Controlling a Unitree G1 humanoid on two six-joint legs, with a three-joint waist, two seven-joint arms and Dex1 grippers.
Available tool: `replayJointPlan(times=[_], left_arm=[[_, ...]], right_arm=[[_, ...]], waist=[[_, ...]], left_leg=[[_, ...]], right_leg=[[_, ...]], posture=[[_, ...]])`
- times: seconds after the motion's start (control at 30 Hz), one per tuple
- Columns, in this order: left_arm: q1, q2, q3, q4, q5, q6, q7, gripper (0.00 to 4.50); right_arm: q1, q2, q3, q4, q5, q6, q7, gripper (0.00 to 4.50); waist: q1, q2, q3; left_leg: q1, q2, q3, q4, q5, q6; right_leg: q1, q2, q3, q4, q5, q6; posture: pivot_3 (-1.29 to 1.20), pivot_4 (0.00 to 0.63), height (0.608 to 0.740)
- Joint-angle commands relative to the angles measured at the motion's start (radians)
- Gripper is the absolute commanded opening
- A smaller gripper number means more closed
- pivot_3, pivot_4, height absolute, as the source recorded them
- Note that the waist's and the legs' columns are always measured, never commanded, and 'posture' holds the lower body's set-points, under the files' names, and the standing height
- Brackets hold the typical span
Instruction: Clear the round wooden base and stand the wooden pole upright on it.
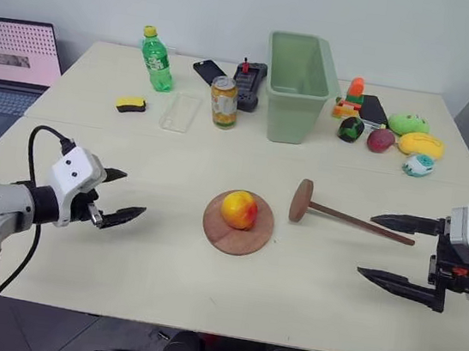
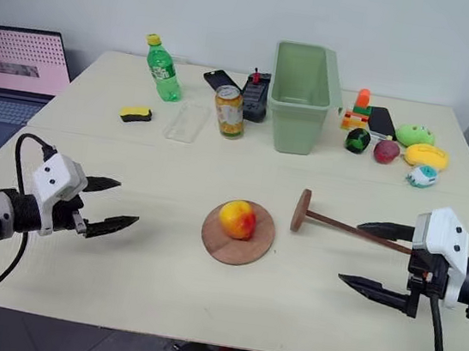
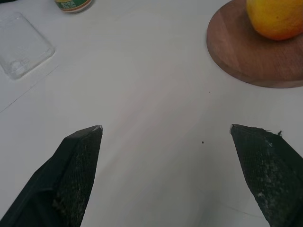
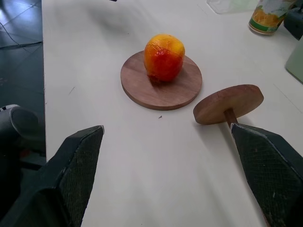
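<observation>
- Jaws of both grippers wide, nothing between them: left gripper [image 1: 113,196] well left of the round wooden base [image 1: 238,223], right gripper [image 1: 397,252] well right of it.
- Round wooden base flat on tabletop [image 1: 154,260], a red-yellow fruit [image 1: 239,209] resting on it.
- Wooden pole [image 1: 346,217] lies on its side just right of the base, disc end nearest, apart from it.

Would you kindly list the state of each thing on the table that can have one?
Base: flat, occupied by the fruit.
Fruit: resting on the base.
Pole: lying on its side, disc end beside the base.
Bin: upright.
Bottle: upright, capped.
Can: upright.
Laptop: open, screen lit.
Left end effector: open, empty.
Right end effector: open, empty.
</observation>
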Motion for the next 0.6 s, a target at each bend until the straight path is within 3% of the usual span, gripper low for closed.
replayJointPlan(times=[0.03,0.6], left_arm=[[-0.031,0.000,0.035,-0.001,-0.007,-0.006,0.019,4.49],[-0.103,-0.031,-0.028,0.089,0.048,-0.173,-0.034,4.49]], right_arm=[[-0.017,0.008,-0.005,0.000,-0.018,-0.015,0.015,4.50],[-0.018,0.086,-0.013,-0.068,-0.007,0.032,-0.067,4.50]], waist=[[0.000,0.000,0.000],[0.000,0.000,0.000]], left_leg=[[0.000,0.000,0.000,0.000,0.000,0.000],[-0.001,0.000,-0.001,0.001,0.000,0.000]], right_leg=[[0.000,0.000,0.000,0.000,0.000,0.000],[0.000,0.000,0.000,0.000,0.000,0.000]], posture=[[0.00,0.150,0.740],[0.00,0.150,0.740]])
